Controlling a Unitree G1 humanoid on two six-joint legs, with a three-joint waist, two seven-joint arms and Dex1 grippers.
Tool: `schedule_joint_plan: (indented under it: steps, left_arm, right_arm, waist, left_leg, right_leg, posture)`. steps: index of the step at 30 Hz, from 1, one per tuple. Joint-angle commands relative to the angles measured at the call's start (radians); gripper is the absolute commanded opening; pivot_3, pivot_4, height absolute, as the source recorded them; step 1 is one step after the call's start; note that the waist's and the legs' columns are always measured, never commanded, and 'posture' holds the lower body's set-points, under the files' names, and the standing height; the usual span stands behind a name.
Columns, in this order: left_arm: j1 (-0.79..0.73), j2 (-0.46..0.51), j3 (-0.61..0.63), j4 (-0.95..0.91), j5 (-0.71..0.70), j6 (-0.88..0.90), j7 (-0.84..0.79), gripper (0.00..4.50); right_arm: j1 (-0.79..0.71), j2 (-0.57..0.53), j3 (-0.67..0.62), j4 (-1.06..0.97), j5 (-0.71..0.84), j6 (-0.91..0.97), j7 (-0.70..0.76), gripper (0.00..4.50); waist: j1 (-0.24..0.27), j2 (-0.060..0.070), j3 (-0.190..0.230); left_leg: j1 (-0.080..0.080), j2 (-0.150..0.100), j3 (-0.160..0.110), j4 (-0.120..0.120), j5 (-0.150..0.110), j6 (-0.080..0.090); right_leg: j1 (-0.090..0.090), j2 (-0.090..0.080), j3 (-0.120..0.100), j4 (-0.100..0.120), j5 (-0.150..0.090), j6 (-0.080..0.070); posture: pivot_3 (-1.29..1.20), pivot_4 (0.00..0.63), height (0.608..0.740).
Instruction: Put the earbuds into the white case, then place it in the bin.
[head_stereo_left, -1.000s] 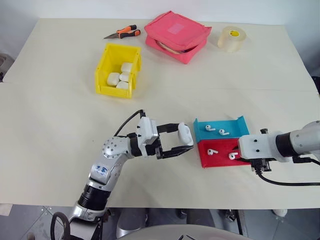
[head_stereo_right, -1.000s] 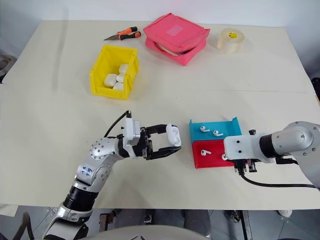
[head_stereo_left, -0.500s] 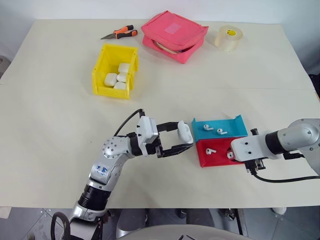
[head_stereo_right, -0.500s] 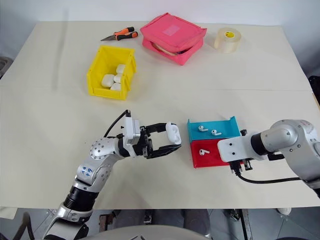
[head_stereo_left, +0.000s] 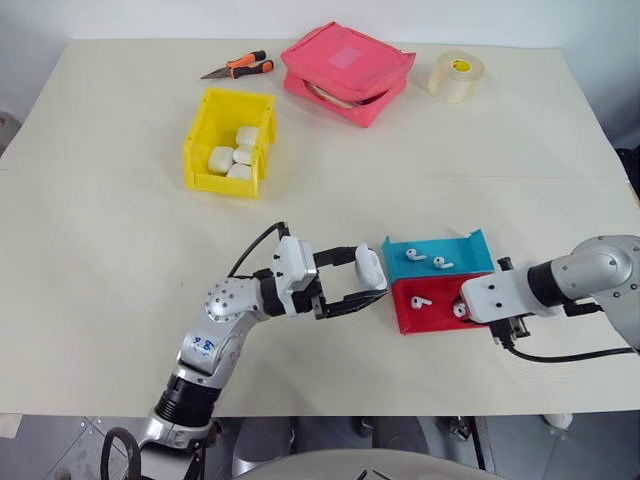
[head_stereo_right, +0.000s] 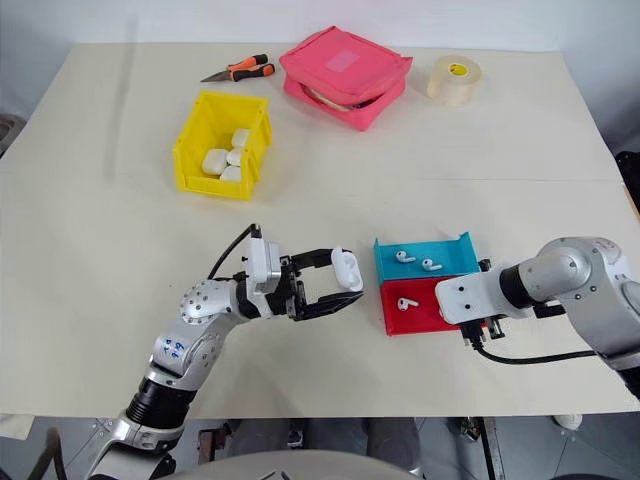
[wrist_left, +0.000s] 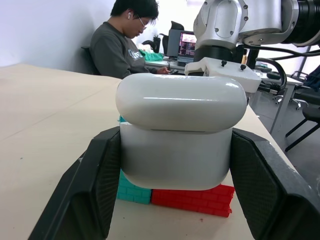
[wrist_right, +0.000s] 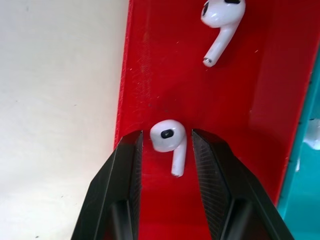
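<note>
My left gripper (head_stereo_left: 372, 274) is shut on the white case (wrist_left: 175, 130), holding it level above the table, just left of the trays, with its lid open. My right gripper (wrist_right: 167, 137) points down into the red tray (head_stereo_left: 436, 320). It is open, its fingers (wrist_right: 131, 165) standing on either side of one earbud (wrist_right: 167, 140) with small gaps. A second earbud (wrist_right: 222, 15) lies further along the red tray. Two more earbuds (head_stereo_left: 417, 254) lie in the teal tray (head_stereo_left: 468, 256). The yellow bin (head_stereo_left: 200, 150) stands at the far left.
Several white cases (head_stereo_left: 238, 155) lie inside the bin. A pink pouch (head_stereo_left: 348, 72), orange-handled pliers (head_stereo_left: 240, 66) and a tape roll (head_stereo_left: 460, 76) lie along the table's far edge. A person (wrist_left: 122, 47) sits at a desk in the background.
The camera has shifted a little. My right wrist has rolled slightly over the red tray. The left gripper and the case have kept still.
</note>
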Motion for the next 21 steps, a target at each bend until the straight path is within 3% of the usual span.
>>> schedule_joint_plan:
  steps: [1,12,17,21]
  left_arm:
    - [-0.005,-0.002,-0.002,-0.042,0.001,-0.013,0.007,2.81]
    - [0.003,0.002,-0.006,-0.051,0.004,-0.013,0.02,2.81]
    - [-0.004,0.004,-0.002,-0.043,0.003,-0.014,0.019,2.81]
    - [-0.007,0.005,-0.003,-0.041,0.003,-0.013,0.018,2.81]
  right_arm:
    - [-0.022,0.016,0.003,0.009,-0.014,-0.006,0.008,1.57]
    - [-0.028,0.034,0.007,0.02,-0.031,-0.008,0.025,1.57]
    - [-0.032,0.047,0.007,0.015,-0.03,0.006,0.028,0.49]
    - [-0.021,0.058,-0.01,-0.004,-0.015,0.038,0.018,0.49]
  waist:
    - [0.0,0.0,0.0]
    - [0.001,0.0,0.0]
    - [0.0,0.0,0.0]
    - [0.001,0.0,0.0]
  left_leg:
    - [0.0,0.0,0.0,0.0,0.0,0.0]
    - [0.0,0.0,0.0,0.0,0.0,0.0]
    - [0.0,0.0,0.0,0.0,0.0,0.0]
    - [0.0,0.0,0.0,0.0,0.0,0.0]
  right_leg:
    - [0.0,0.0,0.0,0.0,0.0,0.0]
    - [0.0,0.0,0.0,0.0,0.0,0.0]
    - [0.0,0.0,0.0,0.0,0.0,0.0]
    - [0.0,0.0,0.0,0.0,0.0,0.0]
  posture:
    - [0.0,0.15,0.74]
    - [0.0,0.15,0.74]
    - [0.0,0.15,0.74]
    - [0.0,0.15,0.74]
